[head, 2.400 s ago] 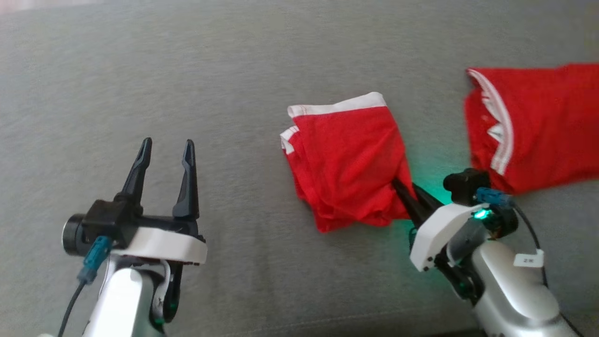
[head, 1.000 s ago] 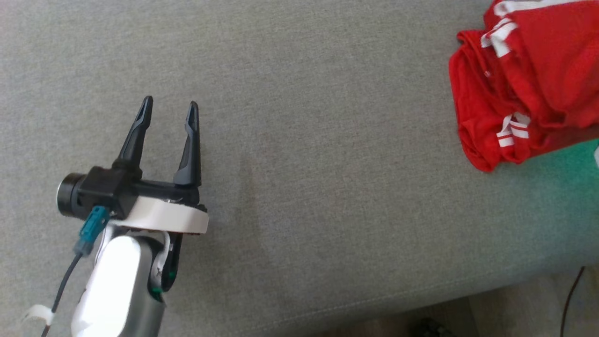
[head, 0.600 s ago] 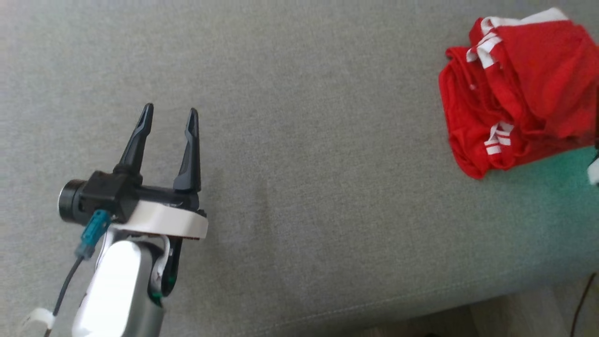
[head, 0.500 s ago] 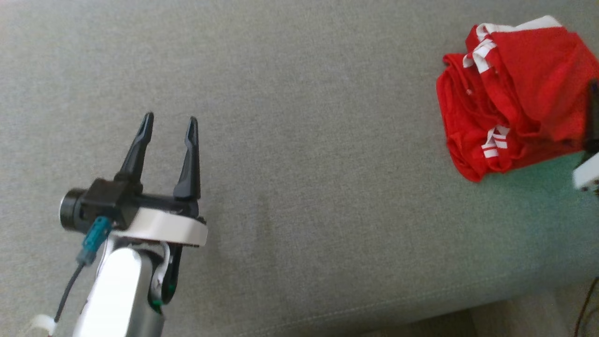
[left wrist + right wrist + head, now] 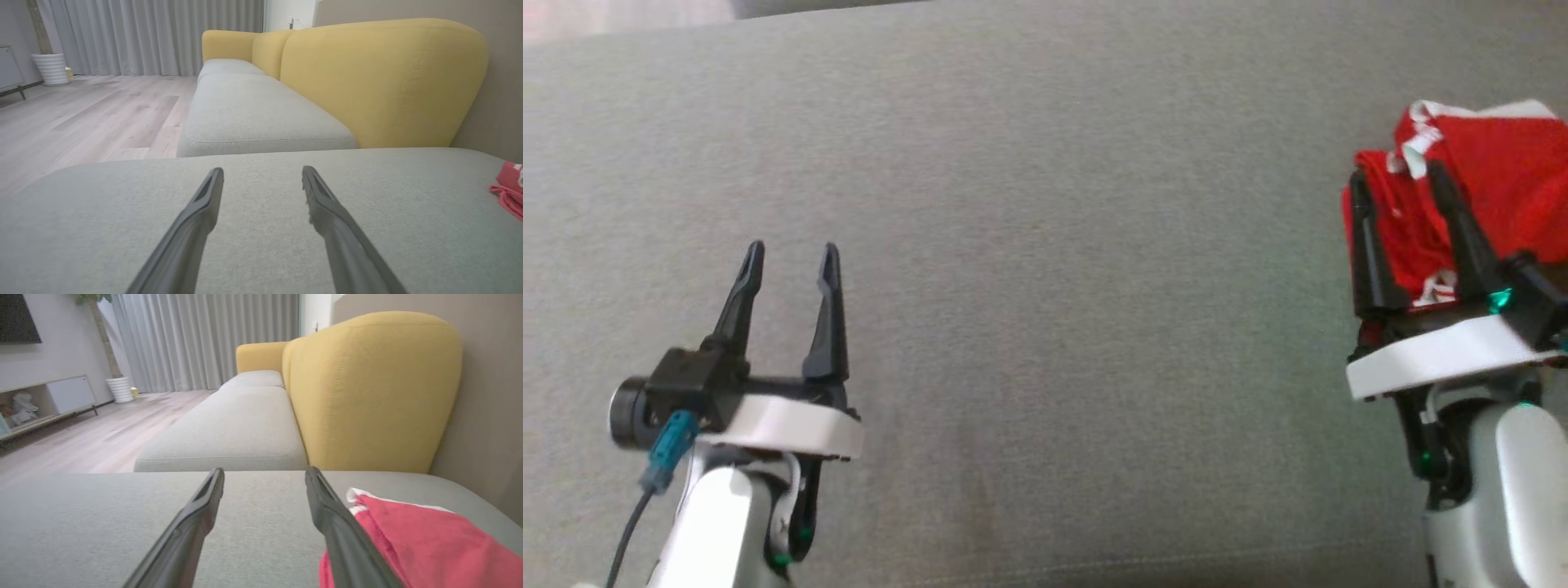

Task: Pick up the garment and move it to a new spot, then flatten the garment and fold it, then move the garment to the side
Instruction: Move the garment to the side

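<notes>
Apparently last step; garment (image 5: 1494,163) lies aside | left gripper (image 5: 792,255), right gripper (image 5: 1395,173) both wide, empty | next: lift clear

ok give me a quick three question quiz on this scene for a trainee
1. True or false: the right end effector is shut on the garment.
2. In the head view, where on the grey cushion does the garment lie? A far right; B centre; C far left.
3. Fill in: the sofa back is ___ in colour.
Key: 1 false, its jaws stand open and grip nothing; 2 A; 3 yellow.
</notes>
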{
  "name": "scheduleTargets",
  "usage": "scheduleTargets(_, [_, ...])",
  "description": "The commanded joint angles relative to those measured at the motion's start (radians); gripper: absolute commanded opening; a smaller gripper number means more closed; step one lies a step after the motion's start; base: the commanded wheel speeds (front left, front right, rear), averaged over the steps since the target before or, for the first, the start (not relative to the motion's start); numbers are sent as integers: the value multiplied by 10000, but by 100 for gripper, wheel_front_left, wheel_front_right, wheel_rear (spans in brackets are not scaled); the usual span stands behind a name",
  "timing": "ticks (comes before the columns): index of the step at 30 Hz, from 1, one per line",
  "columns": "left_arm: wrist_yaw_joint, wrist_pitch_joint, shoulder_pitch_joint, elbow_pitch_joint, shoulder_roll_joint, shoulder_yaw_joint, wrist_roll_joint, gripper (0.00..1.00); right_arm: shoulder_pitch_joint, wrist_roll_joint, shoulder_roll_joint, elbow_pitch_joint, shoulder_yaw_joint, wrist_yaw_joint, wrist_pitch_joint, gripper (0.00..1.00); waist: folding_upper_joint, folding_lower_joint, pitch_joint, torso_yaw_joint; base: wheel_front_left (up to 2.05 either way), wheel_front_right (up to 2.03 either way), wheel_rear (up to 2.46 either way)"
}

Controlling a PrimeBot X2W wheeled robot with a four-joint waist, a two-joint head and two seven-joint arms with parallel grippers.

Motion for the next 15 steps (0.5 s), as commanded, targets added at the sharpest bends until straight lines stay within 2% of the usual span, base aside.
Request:
scheduleTargets(1, [91,-58,-28,-303,272,468,-49,100,57,-99,63,-354,299,65,-166,100,0,0,-224,338,0,0,0])
scheduleTargets(15, [249,28,1191,-563,500,435,-120,100,1422,-404,297,-100,389,65,-499,100,0,0,-1292,576,0,0,0])
